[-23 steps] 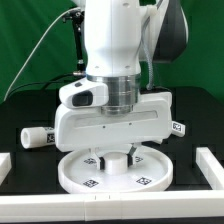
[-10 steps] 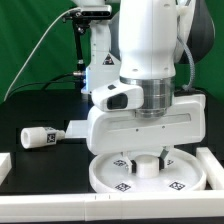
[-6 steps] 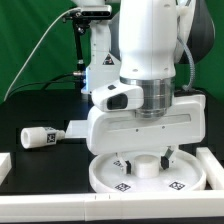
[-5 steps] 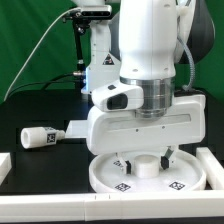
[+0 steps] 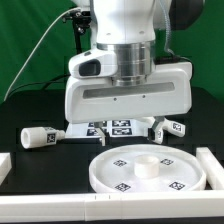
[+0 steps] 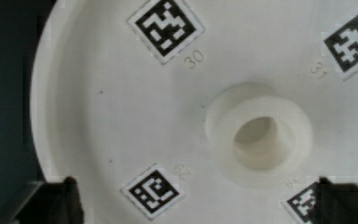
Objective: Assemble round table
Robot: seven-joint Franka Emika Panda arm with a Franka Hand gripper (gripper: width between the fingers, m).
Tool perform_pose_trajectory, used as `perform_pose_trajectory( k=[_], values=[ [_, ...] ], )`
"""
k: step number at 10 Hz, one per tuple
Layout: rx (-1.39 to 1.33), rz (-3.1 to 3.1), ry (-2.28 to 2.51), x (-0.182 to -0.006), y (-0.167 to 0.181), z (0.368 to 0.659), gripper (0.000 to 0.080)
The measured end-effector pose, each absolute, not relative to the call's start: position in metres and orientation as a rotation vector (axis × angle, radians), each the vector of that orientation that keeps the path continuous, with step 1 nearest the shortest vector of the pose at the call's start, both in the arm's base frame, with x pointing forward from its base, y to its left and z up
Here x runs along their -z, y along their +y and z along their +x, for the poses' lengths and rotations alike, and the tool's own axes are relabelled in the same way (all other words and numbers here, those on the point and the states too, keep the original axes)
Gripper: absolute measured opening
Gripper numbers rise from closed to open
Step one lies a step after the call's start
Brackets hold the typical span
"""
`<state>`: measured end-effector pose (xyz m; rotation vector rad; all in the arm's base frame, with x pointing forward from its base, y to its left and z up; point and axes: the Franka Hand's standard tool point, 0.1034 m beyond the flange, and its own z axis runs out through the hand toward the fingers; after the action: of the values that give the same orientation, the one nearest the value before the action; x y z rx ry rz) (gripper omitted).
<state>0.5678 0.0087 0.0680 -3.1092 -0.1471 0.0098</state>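
The large round disc (image 5: 150,172) lies flat on the black table at the front, its central hub (image 5: 148,166) facing up. It fills the wrist view (image 6: 140,110), with the hub (image 6: 265,140) and several tags showing. My gripper (image 5: 129,136) hangs open and empty above the disc's far edge, touching nothing. In the wrist view the gripper (image 6: 194,203) has its two dark fingertips (image 6: 48,200) wide apart over the disc. The short cylindrical leg (image 5: 38,136) lies on its side at the exterior view's left. A small tagged part (image 5: 175,127) lies at the right; I cannot tell whether it is the cross-shaped base.
The marker board (image 5: 118,127) lies behind the disc, partly hidden by my gripper. White edge rails stand at the exterior view's left (image 5: 5,165), right (image 5: 212,165) and along the front (image 5: 60,213). A stand with cables (image 5: 78,40) is at the back.
My gripper has let go of the disc, risen and shifted toward the exterior view's left. The disc stays where it was slid, at the front right. The leg has not moved.
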Motion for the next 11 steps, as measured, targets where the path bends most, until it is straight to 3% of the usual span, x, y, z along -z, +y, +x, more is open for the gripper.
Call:
perform_pose_trajectory(
  k=[3,7,11],
  values=[
    [-0.011,-3.114,-0.136,-0.065,0.007,0.566,0.0648],
    [-0.025,-3.119,0.317,-0.066,-0.038,0.547,0.0648],
    [-0.026,-3.035,0.694,-0.065,-0.036,0.547,0.0648]
  ],
)
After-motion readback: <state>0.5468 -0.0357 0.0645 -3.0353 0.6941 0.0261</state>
